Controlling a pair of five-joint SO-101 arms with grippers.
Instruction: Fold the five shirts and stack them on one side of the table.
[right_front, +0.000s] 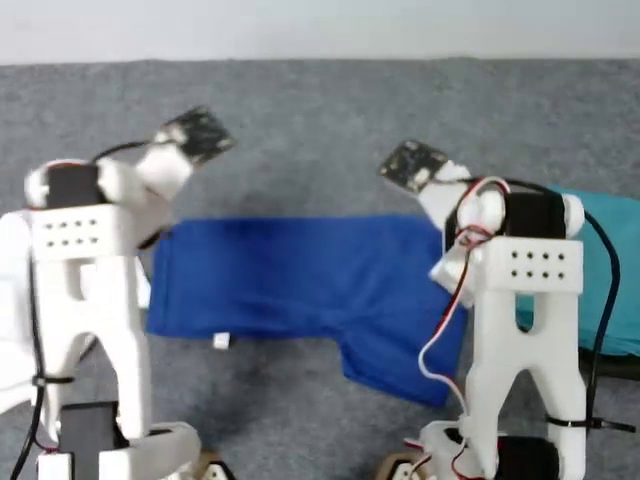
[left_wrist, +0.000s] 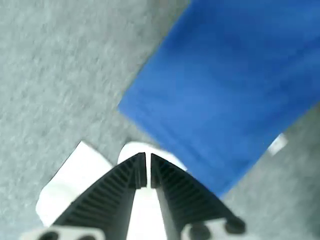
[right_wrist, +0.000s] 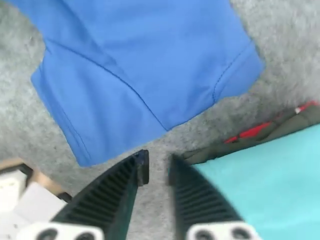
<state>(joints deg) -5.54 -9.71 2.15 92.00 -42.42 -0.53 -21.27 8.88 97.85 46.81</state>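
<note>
**Table (right_front: 330, 110) partway through the folding, with the blue shirt as landmark.**

The blue shirt (right_front: 300, 275) lies flat between your two arms. It is drawn into a long band. One sleeve (right_front: 400, 368) juts from its near edge at the right arm's end, and a small white tag (right_front: 221, 341) shows at the same edge nearer the left arm. Read this shirt as partly folded, not finished.

The teal shirt (right_front: 610, 270) lies just beside the blue shirt's right end, partly behind the right arm. You cannot tell whether it is folded. Under it, the right wrist view shows a dark cloth with a red strip; what it is remains unclear.

- **Left gripper (left_wrist: 148, 161):** it hangs just off the blue shirt's left-end corner, above a white patch (left_wrist: 75, 180) of unclear kind. Its jaws are drawn together to a thin slit and hold nothing.
- **Right gripper (right_wrist: 157, 167):** it hangs just off the blue shirt's sleeve end, between that shirt and the teal shirt. Its jaws stand a little apart with nothing between them.

**Progress.** The teal shirt lies on the dark cloth, but whether stacking has begun, and how many of the five shirts are left to you, you cannot tell. What comes next:

- tuck the sleeve;
- fold the band shorter;
- set the blue shirt to one side;
- fold and stack whatever shirts remain.
</note>
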